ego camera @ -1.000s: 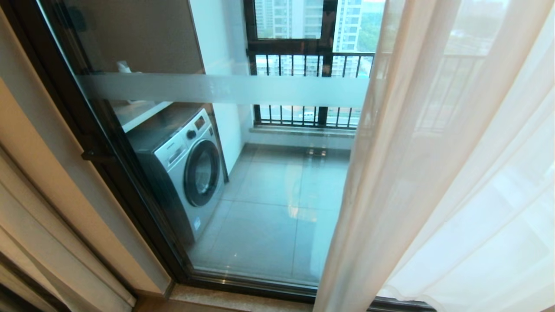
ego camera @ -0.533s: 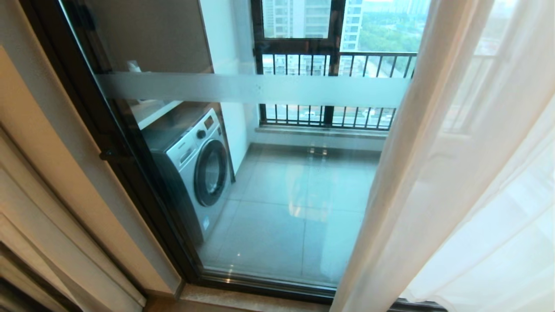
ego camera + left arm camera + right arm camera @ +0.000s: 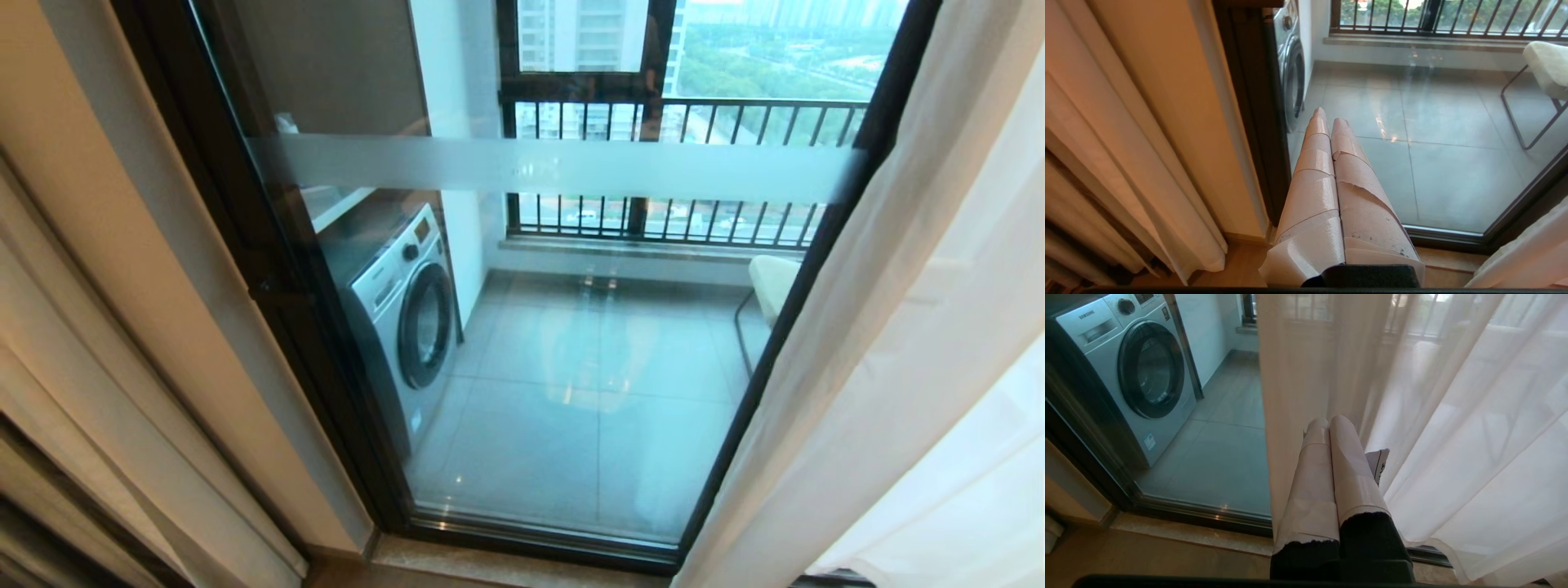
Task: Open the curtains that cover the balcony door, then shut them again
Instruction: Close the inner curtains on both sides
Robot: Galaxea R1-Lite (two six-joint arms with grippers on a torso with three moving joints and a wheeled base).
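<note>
Curtains point(image 3: 898, 343) hang gathered at the right of the balcony door point(image 3: 571, 343), folds running floor to ceiling | right claw point(image 3: 1329, 421) – pressed shut, holding nothing – sits just beside their edge, the nearer arm | left claw point(image 3: 1327, 116) shut and empty, facing bare glass – well apart.

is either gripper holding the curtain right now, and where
Nothing is held. The left gripper is shut on nothing, facing the balcony door. The right gripper is shut too, its tips against the curtain, with no fabric between the fingers.
</note>
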